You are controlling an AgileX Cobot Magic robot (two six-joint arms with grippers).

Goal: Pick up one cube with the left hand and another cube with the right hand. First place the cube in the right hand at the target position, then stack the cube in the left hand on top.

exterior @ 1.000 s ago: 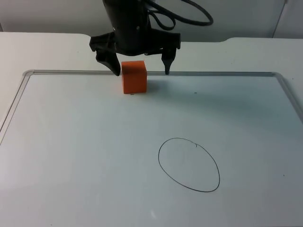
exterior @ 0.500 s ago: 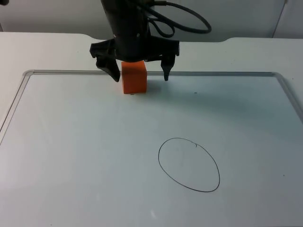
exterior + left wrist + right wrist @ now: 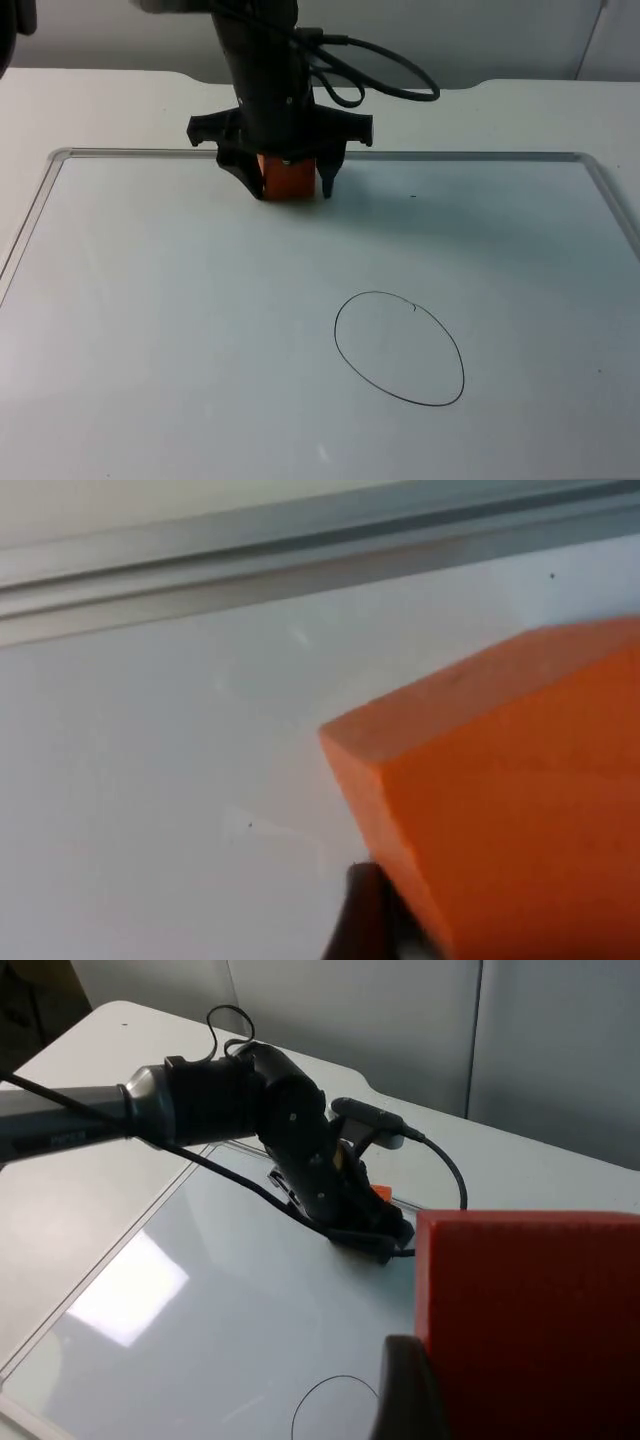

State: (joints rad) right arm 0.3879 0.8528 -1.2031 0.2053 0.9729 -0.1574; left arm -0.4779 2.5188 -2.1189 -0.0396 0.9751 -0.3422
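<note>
Orange cube (image 3: 289, 177) at the far side of the white surface (image 3: 200, 330), just inside the raised metal rim (image 3: 480, 155) of the whiteboard-like panel. It sits flat, one face toward the camera, edges roughly square to the rim; being a cube, no long axis. No label or writing on its visible faces.

Left claw (image 3: 291, 185) is down over this cube, one black finger on each side, both right against its faces with almost no gap. Left wrist view: orange cube (image 3: 510, 800) with a corner edge turned to the lens, black fingertip (image 3: 362, 915) touching its lower edge; firm grip or bare contact, cannot tell. Cube base looks to be on the surface.

Red cube (image 3: 530, 1320) in the right wrist view, close against the lens, a dark finger (image 3: 410, 1390) pressed to its side: right claw is clamped on it, held high above the surface, looking down on the left arm (image 3: 200, 1100).

Hand-drawn black oval (image 3: 399, 348) on the surface, well apart from the orange cube, nearer the camera and toward the right. Same oval (image 3: 335, 1405) partly seen from the right wrist.
</note>
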